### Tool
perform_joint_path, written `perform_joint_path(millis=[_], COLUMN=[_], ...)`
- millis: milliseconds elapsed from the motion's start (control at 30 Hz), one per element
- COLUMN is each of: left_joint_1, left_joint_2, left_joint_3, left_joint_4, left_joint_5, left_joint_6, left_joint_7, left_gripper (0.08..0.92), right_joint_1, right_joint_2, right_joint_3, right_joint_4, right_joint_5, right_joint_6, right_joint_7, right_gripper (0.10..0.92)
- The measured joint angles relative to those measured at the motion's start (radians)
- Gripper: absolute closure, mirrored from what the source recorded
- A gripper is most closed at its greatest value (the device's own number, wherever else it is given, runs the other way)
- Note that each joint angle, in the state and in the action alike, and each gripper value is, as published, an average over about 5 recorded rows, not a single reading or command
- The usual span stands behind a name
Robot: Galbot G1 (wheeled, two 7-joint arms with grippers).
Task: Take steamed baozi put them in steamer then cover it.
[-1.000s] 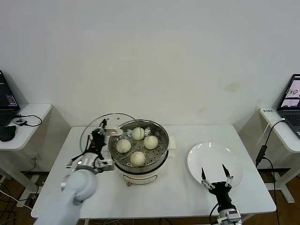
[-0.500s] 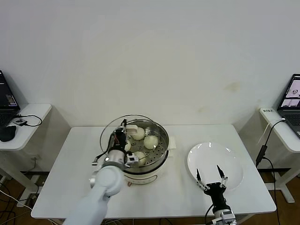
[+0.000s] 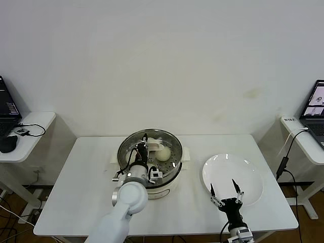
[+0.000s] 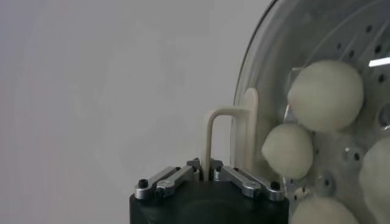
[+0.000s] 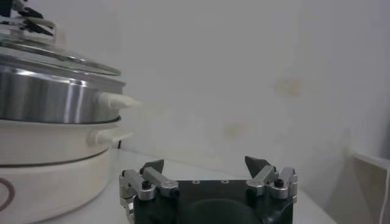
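The steamer stands at the table's middle on its white base. Over it hangs the glass cover, tilted, its cream handle pinched by my shut left gripper. Through the glass one steamed baozi shows plainly in the head view. The left wrist view shows several baozi on the perforated tray behind the cover's rim. My right gripper stands open and empty near the front edge of the white plate. In the right wrist view the cover sits just above the steamer, far from that gripper.
The white table carries only the steamer and the plate. Side tables with laptops flank it on both sides. A black cable hangs off the right side table.
My left gripper carried the cover to the right, from beside the steamer's left rim to over its top. The right gripper drifted slightly left, still open.
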Motion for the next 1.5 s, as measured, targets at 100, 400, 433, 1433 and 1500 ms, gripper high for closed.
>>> perform_joint_path(millis=[100, 400, 433, 1433, 1500], left_joint_1=[0.0, -0.003, -0.002, 0.199, 0.239], left_joint_2=[-0.002, -0.008, -0.009, 0.046, 0.06], left_joint_3=[-0.001, -0.005, -0.005, -0.035, -0.05], left_joint_4=[0.006, 0.022, 0.023, -0.218, -0.26], left_joint_5=[0.008, 0.023, 0.024, -0.003, -0.025], left_joint_6=[-0.003, -0.019, -0.02, -0.072, -0.08], left_joint_7=[0.001, -0.002, -0.004, -0.055, -0.07], left_gripper=[0.851, 0.851, 0.851, 0.191, 0.182], right_joint_1=[0.001, -0.005, -0.006, -0.028, -0.03], right_joint_2=[0.003, 0.008, 0.008, 0.007, 0.005], right_joint_3=[-0.003, -0.012, -0.012, -0.019, -0.018], right_joint_4=[-0.001, 0.002, 0.002, 0.001, 0.001], right_joint_5=[0.0, 0.002, 0.002, -0.015, -0.014], right_joint_6=[0.0, -0.005, -0.004, 0.006, 0.007], right_joint_7=[0.0, 0.0, 0.0, -0.004, -0.005], right_gripper=[0.203, 0.203, 0.203, 0.203, 0.203])
